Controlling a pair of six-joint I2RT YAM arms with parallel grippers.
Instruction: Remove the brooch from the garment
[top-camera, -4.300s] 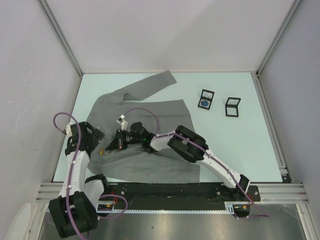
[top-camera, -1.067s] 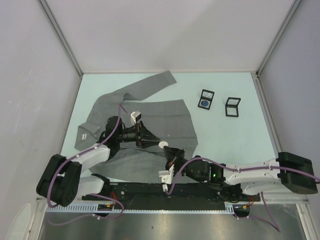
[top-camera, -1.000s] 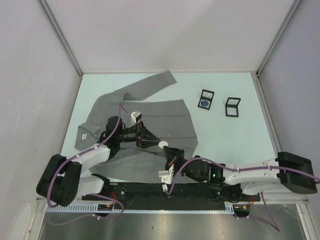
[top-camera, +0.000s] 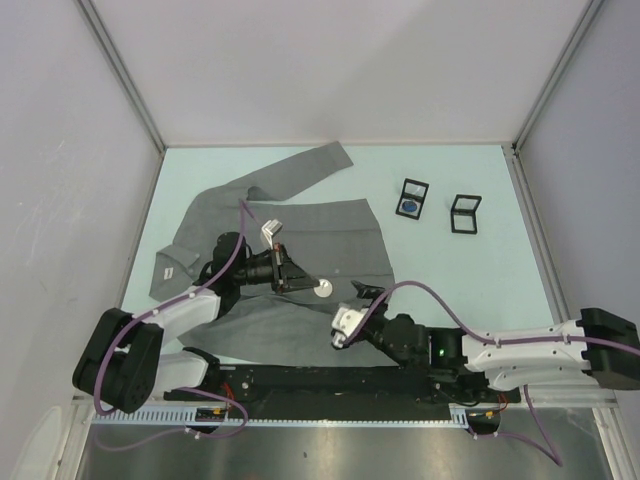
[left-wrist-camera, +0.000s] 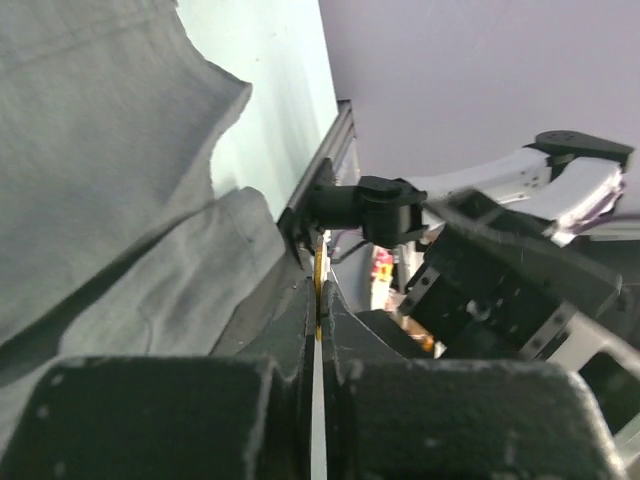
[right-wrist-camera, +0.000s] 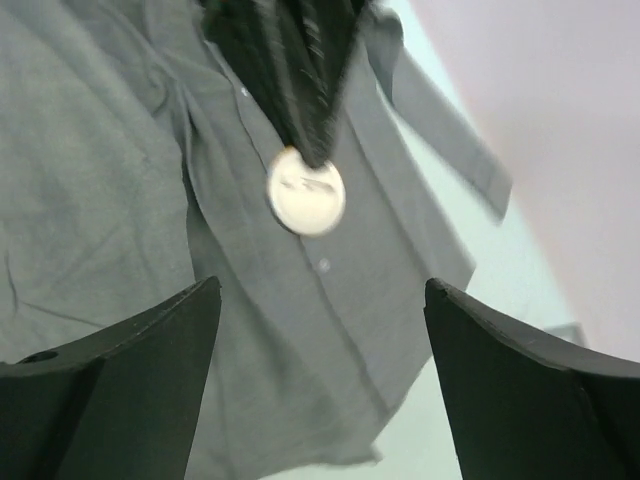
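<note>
The grey garment (top-camera: 300, 220) lies spread flat on the table; it also fills much of the right wrist view (right-wrist-camera: 100, 200) and the left part of the left wrist view (left-wrist-camera: 100, 150). The brooch (top-camera: 324, 289), a round pale disc, sits over the garment's front near its button row. My left gripper (top-camera: 300, 283) is shut on the brooch's rim. From the right wrist the brooch (right-wrist-camera: 306, 192) hangs from the left gripper's dark fingers (right-wrist-camera: 300, 60). In the left wrist view the brooch (left-wrist-camera: 318, 285) is a thin edge pinched in my left gripper (left-wrist-camera: 318, 310). My right gripper (top-camera: 366, 293) (right-wrist-camera: 320, 380) stands open just right of the brooch, holding nothing.
Two small black open boxes stand at the back right, one (top-camera: 412, 198) with a blue thing inside and one (top-camera: 465, 213) beside it. A metal rail (top-camera: 400, 375) runs along the near edge. Walls close in the table on three sides.
My right gripper has let go of the brooch, opened wide and drawn back a little to the right. My left gripper has shut on the brooch and holds it alone.
</note>
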